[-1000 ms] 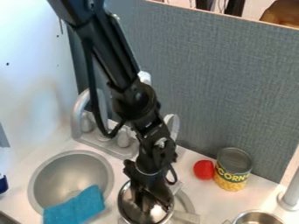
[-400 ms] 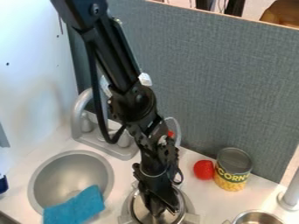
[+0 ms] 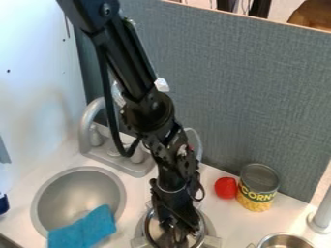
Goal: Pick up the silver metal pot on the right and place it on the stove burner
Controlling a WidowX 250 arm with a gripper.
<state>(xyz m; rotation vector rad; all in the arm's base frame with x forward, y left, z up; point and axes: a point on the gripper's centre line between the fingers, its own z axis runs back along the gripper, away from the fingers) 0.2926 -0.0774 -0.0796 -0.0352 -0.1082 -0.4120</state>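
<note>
Here, a grey panel (image 3: 259, 97) stands behind my gripper (image 3: 178, 234), whose opening and hold I cannot tell. The sink (image 3: 61, 196) partly holds a blue cloth (image 3: 84, 228); the metal bowl (image 3: 153, 226) lies below me, near a can (image 3: 260, 181) and red ball (image 3: 225, 188).

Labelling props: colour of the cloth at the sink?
Plain bright blue cloth, best seen in the camera view.
</note>
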